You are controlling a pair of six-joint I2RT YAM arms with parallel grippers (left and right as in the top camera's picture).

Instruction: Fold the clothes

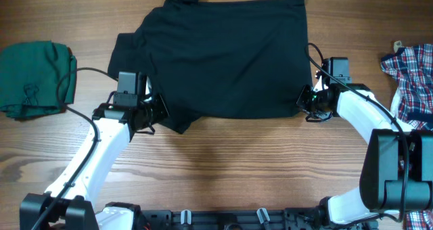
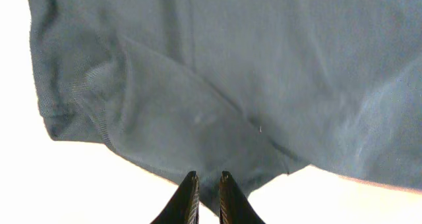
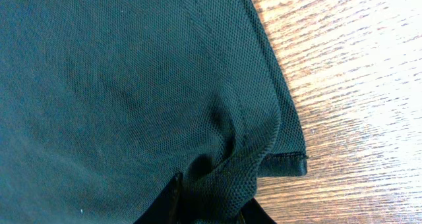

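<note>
A robotics lab: wood-grain table (image 1: pixel 223 159) with two cabled white arms (image 1: pixel 91 159) mounted.

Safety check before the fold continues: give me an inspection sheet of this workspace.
Surface: wooden table, grain visible.
Job's things: black shirt spread out, mostly flat.
Clutter: green garment bunched at the left edge; plaid shirt at the right edge.
Grippers: left gripper empty above the shirt's sleeve edge; right gripper pinching a hem corner, fabric bunched.
Cables: left cable loops toward the green garment; right cable arcs beside the shirt.
Surroundings: nothing seen.
</note>
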